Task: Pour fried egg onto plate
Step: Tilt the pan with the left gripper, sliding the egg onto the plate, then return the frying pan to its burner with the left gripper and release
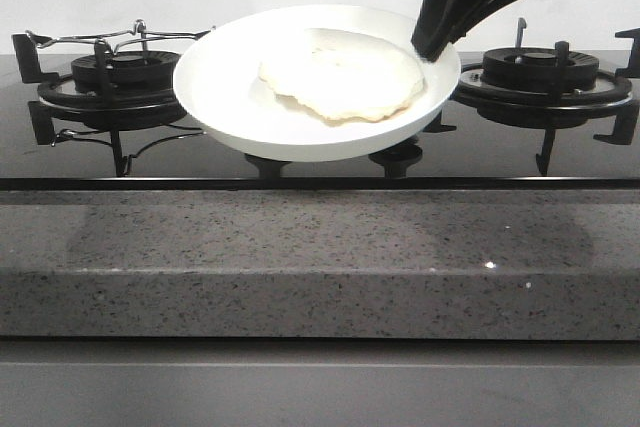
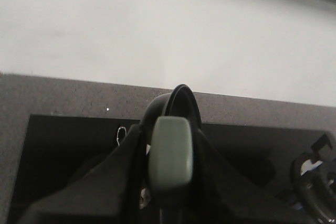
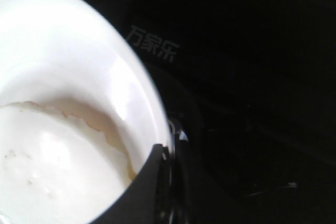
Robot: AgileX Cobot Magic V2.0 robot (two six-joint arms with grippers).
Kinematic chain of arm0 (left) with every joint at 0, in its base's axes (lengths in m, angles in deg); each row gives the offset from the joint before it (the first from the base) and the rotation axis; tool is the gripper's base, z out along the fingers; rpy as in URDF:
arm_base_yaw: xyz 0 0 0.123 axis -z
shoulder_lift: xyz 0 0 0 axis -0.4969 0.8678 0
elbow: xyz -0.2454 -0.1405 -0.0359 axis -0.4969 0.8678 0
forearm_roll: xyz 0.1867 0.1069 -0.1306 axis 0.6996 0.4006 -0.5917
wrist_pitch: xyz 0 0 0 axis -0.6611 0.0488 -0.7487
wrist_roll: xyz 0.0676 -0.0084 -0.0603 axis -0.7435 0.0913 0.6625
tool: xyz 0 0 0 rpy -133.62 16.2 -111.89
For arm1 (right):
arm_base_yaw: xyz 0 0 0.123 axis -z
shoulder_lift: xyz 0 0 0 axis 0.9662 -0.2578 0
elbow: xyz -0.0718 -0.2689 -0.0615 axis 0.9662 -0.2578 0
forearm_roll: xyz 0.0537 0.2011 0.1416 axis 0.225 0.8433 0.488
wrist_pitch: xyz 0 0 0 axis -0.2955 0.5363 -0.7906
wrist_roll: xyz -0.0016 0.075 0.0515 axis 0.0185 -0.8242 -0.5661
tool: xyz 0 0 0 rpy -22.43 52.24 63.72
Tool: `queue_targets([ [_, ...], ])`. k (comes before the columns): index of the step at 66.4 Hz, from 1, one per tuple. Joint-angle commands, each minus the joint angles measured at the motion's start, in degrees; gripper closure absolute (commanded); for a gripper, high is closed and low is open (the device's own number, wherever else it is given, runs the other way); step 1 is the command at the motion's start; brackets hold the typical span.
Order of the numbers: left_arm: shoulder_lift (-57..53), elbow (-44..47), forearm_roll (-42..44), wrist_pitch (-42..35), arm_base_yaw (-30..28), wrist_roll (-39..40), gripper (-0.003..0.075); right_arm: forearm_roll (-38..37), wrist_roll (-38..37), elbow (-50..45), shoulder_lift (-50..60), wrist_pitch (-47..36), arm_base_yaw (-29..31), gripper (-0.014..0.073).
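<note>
One fried egg (image 1: 343,74) on plate (image 1: 225,97), right claw (image 1: 432,45) gripping rim

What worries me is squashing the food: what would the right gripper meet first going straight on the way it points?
The plate, whose rim the right gripper now clamps. Pushed further along its down-and-inward line, it would probably reach the fried egg next.
</note>
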Motion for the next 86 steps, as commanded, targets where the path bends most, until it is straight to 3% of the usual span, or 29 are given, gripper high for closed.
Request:
queue_targets([
  [1,1.8,-1.9,-12.8,2.8,-4.6,0.6,0.074,1.6,0.1,1.7,2.7,-2.7,0.0,0.0662],
  [15,13.8,-1.9,-33.1,16.7,-11.7,0.6,0.074,1.6,0.1,1.7,2.7,-2.7,0.0,0.0662],
  [25,20.9,-1.9,-42.0,21.5,-11.9,0.6,0.074,1.6,0.1,1.7,2.7,-2.7,0.0,0.0662],
  [44,28.5,-1.9,-43.5,25.4,-11.9,0.6,0.074,1.6,0.1,1.7,2.7,-2.7,0.0,0.0662],
  [64,29.3,-1.9,-39.6,26.7,-11.9,0.6,0.0731,1.6,0.1,1.7,2.7,-2.7,0.0,0.0662],
  [72,29.3,-1.9,-39.3,27.0,-11.9,0.6,0.0624,1.6,0.1,1.7,2.7,-2.7,0.0,0.0662],
  [86,29.3,-1.9,-39.2,27.2,-12.1,0.6,0.0267,1.6,0.1,1.7,2.7,-2.7,0.0,0.0662],
])
